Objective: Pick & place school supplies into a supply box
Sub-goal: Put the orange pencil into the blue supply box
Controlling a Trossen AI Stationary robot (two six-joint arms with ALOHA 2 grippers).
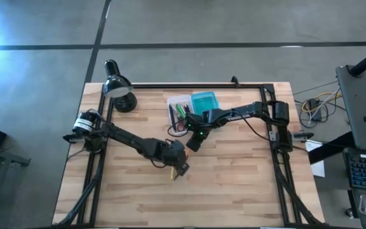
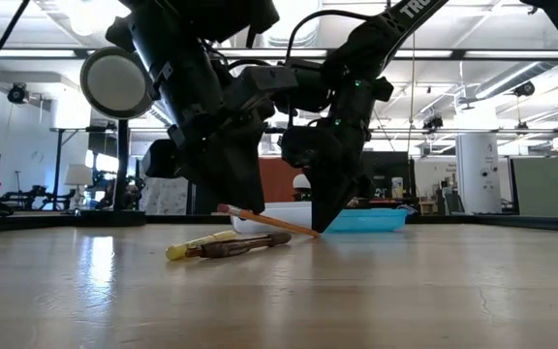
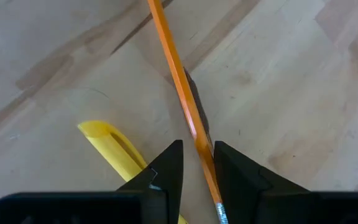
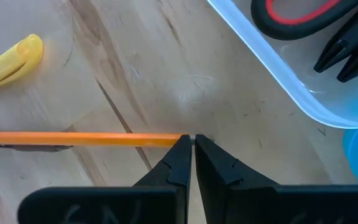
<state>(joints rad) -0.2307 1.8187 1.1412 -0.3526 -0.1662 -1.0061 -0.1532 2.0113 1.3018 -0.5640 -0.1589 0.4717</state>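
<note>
- The left gripper [image 1: 178, 166] sat low in the middle of the high view, over the light wooden plank table [image 1: 234, 184]; in the left wrist view its two dark fingers [image 3: 166, 165] stood narrowly parted with a thin orange pencil [image 3: 182, 93] running through the gap, the pencil's metal ferrule end showing at the bottom of that frame.
- In the low view the orange pencil [image 2: 269, 222] was tilted, one end raised toward the left of the frame and the other reaching down to the tip of the right gripper [image 2: 320, 225].
- The right gripper [image 4: 193, 155] was near the centre of the high view, just below the box; its fingers were almost closed, and the pencil's tip [image 4: 178, 139] met their ends. Whether they actually pinched it, I cannot tell.
- A yellow marker-like pen [image 2: 201, 245] and a dark brownish pen [image 2: 245, 246] lay together on the table, left of centre in the low view.
- The clear plastic supply box [image 1: 182, 109] lay at upper centre of the high view, its teal-blue lid [image 1: 204, 102] beside it, with red-handled scissors [image 4: 291, 15] inside.
- A black desk lamp [image 1: 118, 88] stood at the table's upper left.
</note>
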